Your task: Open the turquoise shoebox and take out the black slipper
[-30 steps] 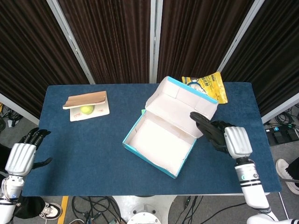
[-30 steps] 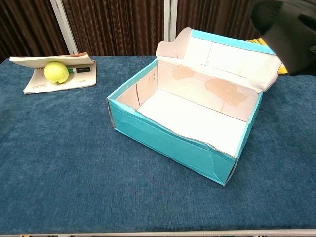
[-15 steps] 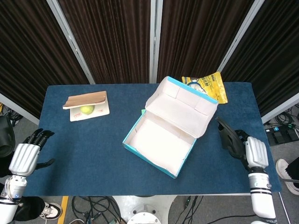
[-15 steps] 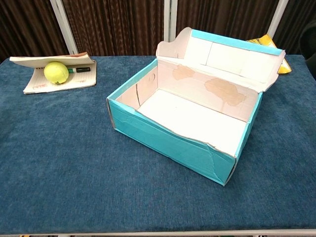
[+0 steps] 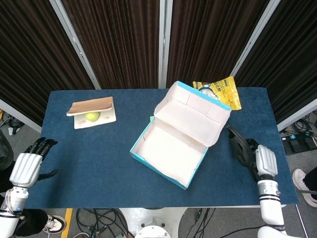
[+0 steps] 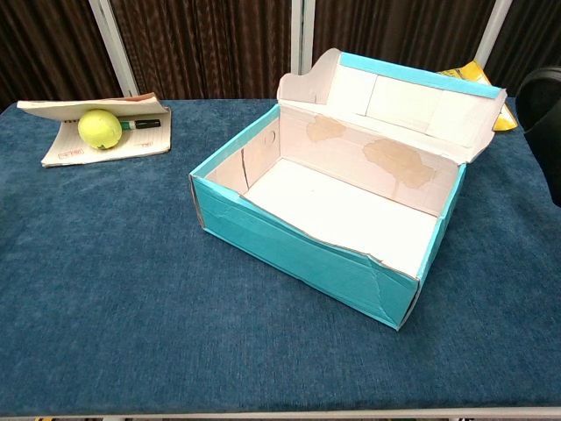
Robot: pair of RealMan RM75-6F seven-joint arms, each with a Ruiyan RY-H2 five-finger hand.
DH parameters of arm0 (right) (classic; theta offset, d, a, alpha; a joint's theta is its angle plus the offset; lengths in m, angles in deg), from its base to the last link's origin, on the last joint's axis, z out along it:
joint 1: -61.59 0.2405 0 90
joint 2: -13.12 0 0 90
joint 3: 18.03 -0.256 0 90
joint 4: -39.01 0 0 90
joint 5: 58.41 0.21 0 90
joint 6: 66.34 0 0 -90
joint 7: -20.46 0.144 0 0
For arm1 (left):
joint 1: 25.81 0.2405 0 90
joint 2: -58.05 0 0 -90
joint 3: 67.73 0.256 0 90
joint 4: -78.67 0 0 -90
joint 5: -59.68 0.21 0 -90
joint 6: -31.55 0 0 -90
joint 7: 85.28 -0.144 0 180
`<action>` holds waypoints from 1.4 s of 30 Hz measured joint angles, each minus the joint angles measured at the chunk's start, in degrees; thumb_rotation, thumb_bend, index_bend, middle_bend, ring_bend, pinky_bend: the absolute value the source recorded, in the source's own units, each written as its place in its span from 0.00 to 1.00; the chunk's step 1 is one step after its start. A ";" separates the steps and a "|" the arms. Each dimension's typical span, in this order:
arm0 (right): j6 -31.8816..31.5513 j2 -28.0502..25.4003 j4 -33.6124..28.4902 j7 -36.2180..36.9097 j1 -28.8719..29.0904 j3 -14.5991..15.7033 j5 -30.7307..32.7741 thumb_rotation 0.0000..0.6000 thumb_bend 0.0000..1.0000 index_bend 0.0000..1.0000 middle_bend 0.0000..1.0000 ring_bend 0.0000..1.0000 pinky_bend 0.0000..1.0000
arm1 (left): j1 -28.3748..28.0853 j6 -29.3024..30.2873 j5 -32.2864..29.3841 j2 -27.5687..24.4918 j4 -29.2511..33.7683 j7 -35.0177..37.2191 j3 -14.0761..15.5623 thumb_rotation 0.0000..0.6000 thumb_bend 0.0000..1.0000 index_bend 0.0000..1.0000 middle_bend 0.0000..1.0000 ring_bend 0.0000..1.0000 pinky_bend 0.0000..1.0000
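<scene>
The turquoise shoebox [image 5: 163, 166] stands open in the middle of the blue table, its lid [image 5: 195, 113] tipped back, and the inside is bare white. In the chest view the shoebox [image 6: 298, 250] likewise holds nothing. My right hand [image 5: 263, 161] hovers over the table's right side, beside the box, and grips the black slipper [image 5: 239, 145]. The slipper [image 6: 543, 110] shows as a dark shape at the right edge of the chest view. My left hand [image 5: 27, 166] hangs off the table's left front corner, fingers apart, holding nothing.
An open booklet [image 5: 94, 110] with a yellow tennis ball [image 5: 91, 116] and a pen lies at the back left. A yellow snack bag [image 5: 221, 91] lies behind the box lid. Dark curtains close off the back.
My right hand has carried the slipper from over the box's right wall out to the right and toward the table's front. The left hand has barely moved.
</scene>
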State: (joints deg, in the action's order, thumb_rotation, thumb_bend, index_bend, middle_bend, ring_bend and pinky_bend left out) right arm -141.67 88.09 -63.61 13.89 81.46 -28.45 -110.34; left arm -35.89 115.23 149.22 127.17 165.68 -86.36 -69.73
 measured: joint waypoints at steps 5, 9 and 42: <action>1.58 2.25 1.90 -1.42 1.47 -1.74 1.22 1.00 0.39 0.73 0.59 0.45 0.58 | 0.10 -0.13 -0.24 -0.08 -0.23 0.03 0.13 1.00 0.07 0.20 0.19 0.11 0.32; 3.54 2.39 2.12 -1.46 2.00 -2.13 1.51 1.00 0.28 0.52 0.49 0.32 0.44 | 0.12 -0.21 -0.36 -0.06 -0.37 0.10 0.15 1.00 0.07 0.20 0.19 0.11 0.32; 1.09 -3.33 1.94 13.51 -2.23 -3.28 -16.48 1.00 0.05 0.00 0.05 0.00 0.02 | -0.33 -0.34 -0.22 0.07 0.21 -0.77 0.06 1.00 0.07 0.21 0.19 0.11 0.32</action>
State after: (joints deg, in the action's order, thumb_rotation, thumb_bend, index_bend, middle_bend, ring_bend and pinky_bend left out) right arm -140.58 84.76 -61.66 27.40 79.23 -31.73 -126.82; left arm -36.22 114.90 148.99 127.24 165.89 -87.13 -69.67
